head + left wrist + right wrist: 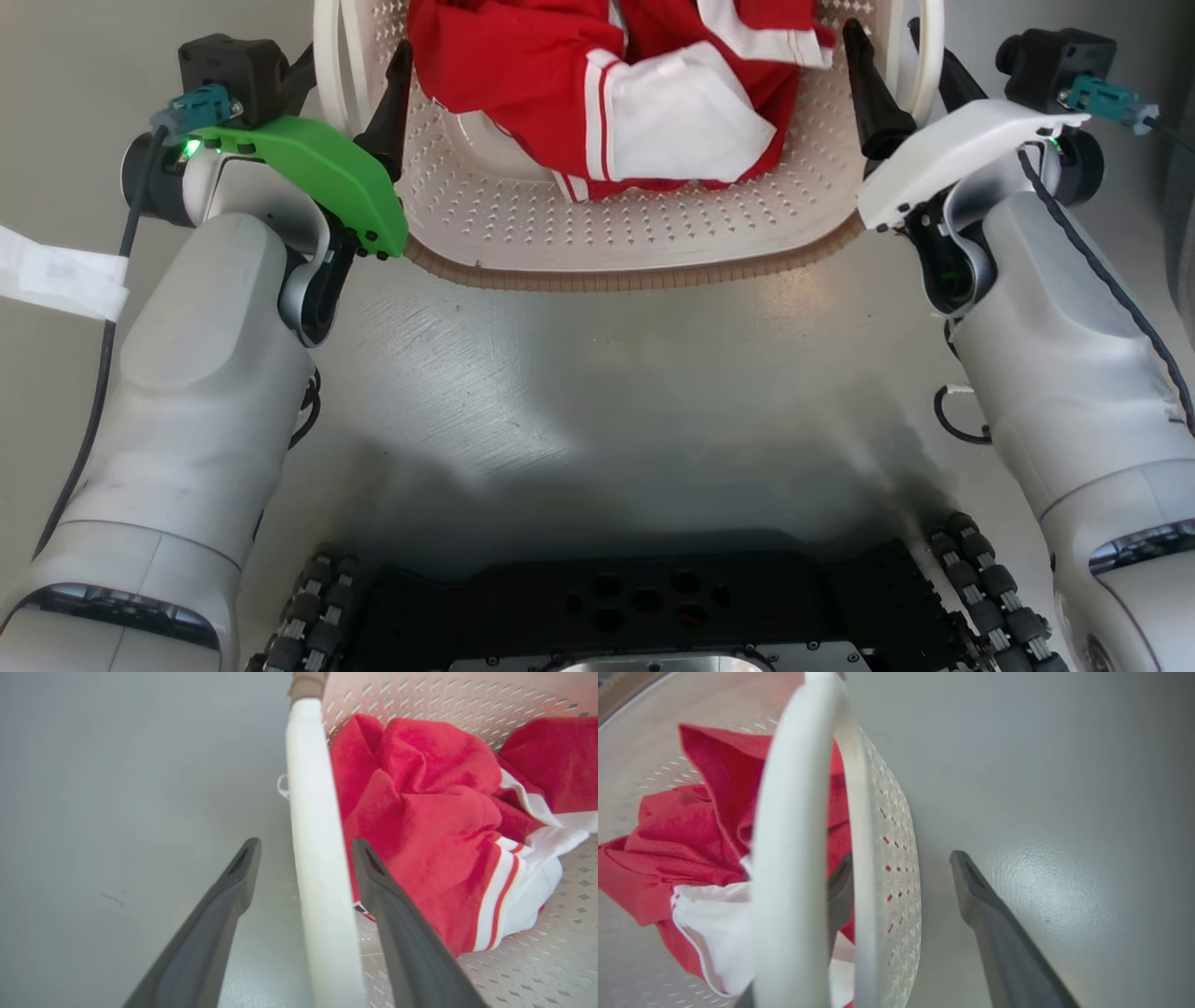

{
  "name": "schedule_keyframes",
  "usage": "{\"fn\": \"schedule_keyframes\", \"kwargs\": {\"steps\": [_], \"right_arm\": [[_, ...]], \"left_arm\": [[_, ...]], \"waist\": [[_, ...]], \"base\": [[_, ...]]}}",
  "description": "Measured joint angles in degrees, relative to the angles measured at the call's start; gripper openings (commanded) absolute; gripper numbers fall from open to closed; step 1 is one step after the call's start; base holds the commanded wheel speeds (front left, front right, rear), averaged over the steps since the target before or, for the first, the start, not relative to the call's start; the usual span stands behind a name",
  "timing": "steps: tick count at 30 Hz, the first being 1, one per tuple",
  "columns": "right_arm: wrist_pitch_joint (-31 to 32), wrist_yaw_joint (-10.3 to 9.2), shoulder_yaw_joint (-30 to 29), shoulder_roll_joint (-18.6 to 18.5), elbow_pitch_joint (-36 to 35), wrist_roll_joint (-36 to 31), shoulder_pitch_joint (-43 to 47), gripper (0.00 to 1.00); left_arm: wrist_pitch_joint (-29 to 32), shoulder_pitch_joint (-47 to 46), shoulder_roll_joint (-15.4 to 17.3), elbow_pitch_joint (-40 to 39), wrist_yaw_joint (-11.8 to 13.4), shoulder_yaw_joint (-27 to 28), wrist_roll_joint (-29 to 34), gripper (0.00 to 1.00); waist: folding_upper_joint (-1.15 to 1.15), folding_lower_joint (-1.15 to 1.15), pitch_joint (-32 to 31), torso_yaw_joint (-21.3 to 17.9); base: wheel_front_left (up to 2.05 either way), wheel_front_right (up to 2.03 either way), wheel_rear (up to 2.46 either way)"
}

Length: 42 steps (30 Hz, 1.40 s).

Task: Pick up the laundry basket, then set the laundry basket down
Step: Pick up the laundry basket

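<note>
The laundry basket [560,233] sits at 12 o'clock in the head view on the grey floor [597,373], holding a red-and-white garment [653,93]. At 10 o'clock the left gripper [304,844] straddles the left loop handle [308,812], its 2 fingers spread and clear of it. At 2 o'clock the right gripper [901,856] likewise stands unclosed astride the right loop handle [794,835] and the basket wall.

Raising the arms before both clamp would probably let the handles slip. Uneven closing could tilt the basket and spill the garment. The right inner finger might pinch cloth.

No writing is readable. The white tape [56,275] at 9 o'clock looks blank.
</note>
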Motion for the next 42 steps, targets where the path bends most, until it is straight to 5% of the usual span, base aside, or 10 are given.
{"fn": "schedule_keyframes", "kwargs": {"steps": [2, 3, 4, 5, 6, 7, 24, 42], "right_arm": [[0.0, 0.01, 0.3, 0.0, 0.3, 0.4, -0.3, 0.73], [-0.1, 0.01, 0.6, 0.0, 0.5, 0.7, -0.7, 0.63], [-0.1, 0.01, 0.9, 0.0, 0.6, 1.0, -0.9, 0.44], [-0.4, 0.04, 1.2, 0.0, 0.8, 1.1, -1.1, 0.31], [-0.5, 0.27, 1.4, 0.0, 1.1, 1.2, -1.4, 0.06], [-0.5, 0.34, 1.7, -0.1, 1.4, 1.3, -1.6, 0.00], [-1.8, -0.24, 5.4, 1.0, 5.8, 4.5, -2.4, 0.00], [-2.0, -0.21, 9.1, 0.9, 8.9, 6.6, -0.5, 0.00]], "left_arm": [[-0.1, -0.1, 0.0, 0.2, 0.0, -0.2, -0.3, 1.00], [-0.1, -0.4, 0.0, 0.4, 0.0, -0.4, -0.5, 0.89], [-0.2, -0.6, 0.0, 0.5, 0.0, -0.7, -0.7, 0.39], [-0.2, -0.8, 0.0, 0.8, 0.0, -1.1, -1.0, 0.01], [-0.2, -1.0, 0.0, 1.1, 0.0, -1.4, -1.3, 0.00], [-0.5, -1.2, 0.0, 1.3, 0.0, -1.7, -1.8, 0.00], [-3.0, -1.8, -1.3, 5.3, 0.4, -5.3, -7.4, 0.00], [-4.2, 2.4, -1.3, 7.9, 0.3, -9.2, -11.7, 0.00]], "waist": [[0.00, 0.00, 0.0, 0.1], [0.00, 0.00, 0.0, 0.2], [0.00, 0.00, 0.0, 0.2], [0.00, 0.00, 0.0, 0.3], [0.00, 0.00, 0.0, 0.4], [0.00, 0.00, 0.0, 0.4], [0.00, 0.00, -4.0, 0.4], [0.00, 0.00, -15.2, -0.2]], "base": [[0.00, 0.00, 0.00], [0.00, 0.00, 0.00], [0.00, 0.00, 0.00], [0.00, 0.00, 0.00], [0.00, 0.00, 0.00], [0.00, 0.00, 0.00], [0.00, 0.00, 0.00], [0.00, 0.00, 0.00]]}}
